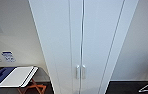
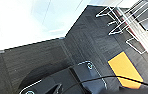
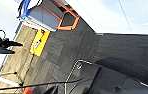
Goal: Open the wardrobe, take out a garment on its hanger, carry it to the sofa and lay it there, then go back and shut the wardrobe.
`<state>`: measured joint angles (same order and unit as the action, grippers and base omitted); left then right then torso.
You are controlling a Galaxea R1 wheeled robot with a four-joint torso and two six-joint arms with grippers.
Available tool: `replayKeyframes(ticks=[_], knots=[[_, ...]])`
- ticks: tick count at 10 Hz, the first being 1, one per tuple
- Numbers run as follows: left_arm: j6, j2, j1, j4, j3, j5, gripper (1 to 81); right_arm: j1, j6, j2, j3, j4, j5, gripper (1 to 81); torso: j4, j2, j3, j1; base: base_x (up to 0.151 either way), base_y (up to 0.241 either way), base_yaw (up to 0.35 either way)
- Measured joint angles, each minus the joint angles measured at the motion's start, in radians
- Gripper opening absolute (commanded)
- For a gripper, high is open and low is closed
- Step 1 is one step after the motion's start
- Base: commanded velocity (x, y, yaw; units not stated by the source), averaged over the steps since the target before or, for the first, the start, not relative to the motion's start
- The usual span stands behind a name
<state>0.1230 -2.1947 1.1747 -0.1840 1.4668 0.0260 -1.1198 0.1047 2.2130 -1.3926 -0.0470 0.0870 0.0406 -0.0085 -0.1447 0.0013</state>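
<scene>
Wardrobe [image 1: 82, 37] stands straight ahead, doors shut, handles [image 1: 80, 72] side by side.

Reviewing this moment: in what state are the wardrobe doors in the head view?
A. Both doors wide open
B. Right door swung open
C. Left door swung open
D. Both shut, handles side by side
D: the wardrobe shows both full-height doors meeting at a thin centre seam, with the pair of small white handles side by side and no interior visible.
</scene>
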Motion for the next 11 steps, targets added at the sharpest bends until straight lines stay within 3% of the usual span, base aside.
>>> replayKeyframes(ticks=[7, 11], knots=[[-0.012, 0.127, -0.231, -0.011, -0.178, -0.011, 81.1, 0.172, -0.002, -0.044, 0.089, 0.0, 0.019, 81.1, 0.0, 0.001, -0.001, 0.001, 0.0, 0.0, 0.0], [-0.017, 0.167, -0.377, 0.021, -0.236, -0.05, 81.1, 0.282, -0.038, -0.044, 0.12, -0.001, 0.056, 81.1, 0.0, 0.001, -0.002, 0.001, 0.0, 0.0, 0.0]])
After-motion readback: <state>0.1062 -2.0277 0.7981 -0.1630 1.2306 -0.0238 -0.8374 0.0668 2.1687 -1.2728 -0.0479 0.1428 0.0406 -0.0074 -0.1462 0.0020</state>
